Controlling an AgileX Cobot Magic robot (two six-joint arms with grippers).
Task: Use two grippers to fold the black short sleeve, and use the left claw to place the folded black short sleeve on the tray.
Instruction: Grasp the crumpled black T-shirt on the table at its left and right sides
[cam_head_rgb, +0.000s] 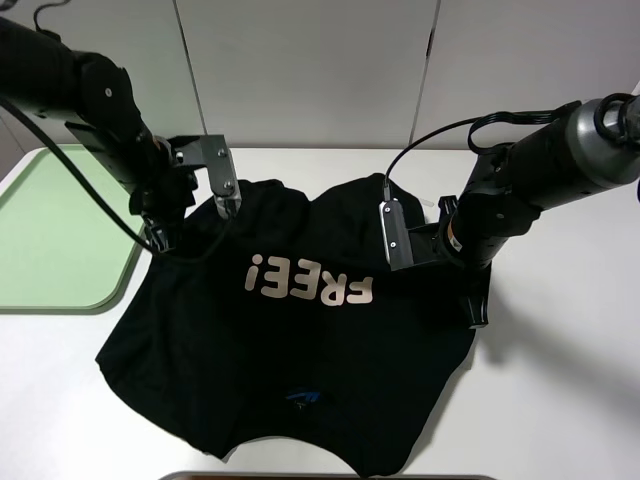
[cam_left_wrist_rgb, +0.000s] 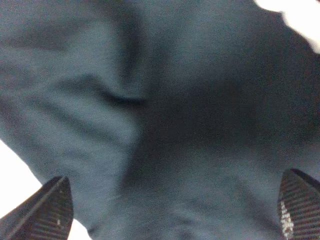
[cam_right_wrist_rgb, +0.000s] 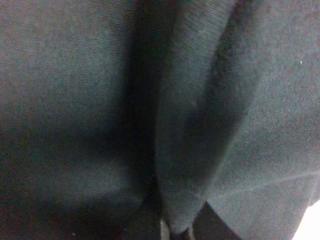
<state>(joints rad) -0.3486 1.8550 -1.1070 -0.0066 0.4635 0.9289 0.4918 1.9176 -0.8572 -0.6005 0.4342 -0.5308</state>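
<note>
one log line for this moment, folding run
black short sleeve: unfolded on table, FREE! up | left claw: open over cloth | right claw: shut on a fold | tray: empty

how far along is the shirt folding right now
Barely begun. Done: nothing yet; the black cotton T-shirt lies spread out, unfolded. In hand: at its left and right sides, the left end effector is open over cloth and the right end effector seems to pinch a ridge of it. Left: the folds, then the move to the pale mint-green plastic tray, visibly bare.
</note>
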